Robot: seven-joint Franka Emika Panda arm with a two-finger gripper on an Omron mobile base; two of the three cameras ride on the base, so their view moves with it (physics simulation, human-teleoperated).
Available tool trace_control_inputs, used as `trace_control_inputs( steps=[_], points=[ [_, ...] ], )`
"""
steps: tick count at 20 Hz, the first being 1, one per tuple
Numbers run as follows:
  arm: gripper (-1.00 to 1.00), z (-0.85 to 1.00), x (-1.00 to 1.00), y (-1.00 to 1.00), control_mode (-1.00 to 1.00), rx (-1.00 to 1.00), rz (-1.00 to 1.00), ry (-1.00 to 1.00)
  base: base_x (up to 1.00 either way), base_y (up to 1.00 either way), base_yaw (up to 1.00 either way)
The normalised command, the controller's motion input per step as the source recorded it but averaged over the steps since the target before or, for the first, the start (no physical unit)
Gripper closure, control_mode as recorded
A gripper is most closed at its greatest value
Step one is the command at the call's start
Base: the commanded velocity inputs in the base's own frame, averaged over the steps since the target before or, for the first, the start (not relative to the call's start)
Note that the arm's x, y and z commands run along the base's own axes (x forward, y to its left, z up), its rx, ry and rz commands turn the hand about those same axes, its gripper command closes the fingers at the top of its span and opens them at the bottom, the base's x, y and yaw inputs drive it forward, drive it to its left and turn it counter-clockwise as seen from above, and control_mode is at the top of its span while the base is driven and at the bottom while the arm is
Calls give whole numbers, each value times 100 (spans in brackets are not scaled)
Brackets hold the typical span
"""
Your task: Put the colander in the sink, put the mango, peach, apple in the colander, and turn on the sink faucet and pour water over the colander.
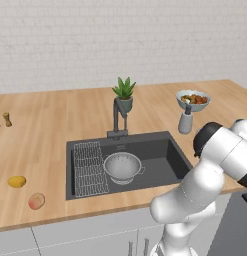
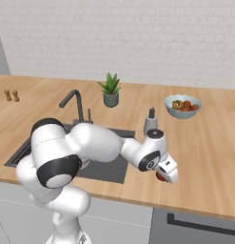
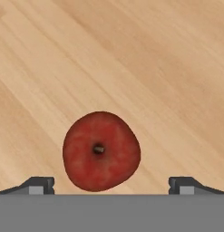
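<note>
Claw (image 3: 111, 186) wide apart, holding nothing; fingertips (image 3: 38, 185) flank the apple (image 3: 101, 151) without touching it. Hand view: apple sits on bare wooden tabletop (image 3: 168, 68), stem pit facing the camera, low centre between the tips.

Right base view: claw (image 2: 167, 172) low over the tabletop's front edge, at 3 o'clock from the sink (image 2: 109, 169); a sliver of red apple (image 2: 160, 177) shows under the hand.

Left base view, near to far:
- Peach (image 1: 36, 201) on tabletop near the front edge, 8 o'clock from the sink (image 1: 160, 150). Mango (image 1: 16, 181) just beyond it, at 10 o'clock from the peach, apart.
- Colander (image 1: 123, 167) upright in the sink, mid-basin, just beside the wire rack (image 1: 89, 168) at its 9 o'clock.
- Faucet (image 1: 117, 119) at the sink's back rim, 12 o'clock from the colander.
- Soap bottle (image 1: 185, 121) at 2 o'clock from the sink; fruit bowl (image 1: 193, 100) just behind it.
- Potted plant (image 1: 124, 95) behind the faucet.
- Two shakers (image 1: 2, 120) far at 10 o'clock.
</note>
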Motion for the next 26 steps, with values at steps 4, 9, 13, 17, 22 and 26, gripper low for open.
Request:
trace_control_inputs(
  steps=[4,9,13,17,22,26],
  points=[
    [-100,-9,5,-1,-100,0,0,0,0,0,0],
    [-100,-15,7,0,-100,0,0,0,0,0,0],
    [-100,-11,11,-4,-100,0,0,0,0,0,0],
    [-100,-4,19,-8,-100,0,0,0,0,0,0],
    [100,-7,13,-9,-100,0,0,0,0,0,0],
    [100,-4,6,-5,-100,0,0,0,0,0,0]
  ],
)
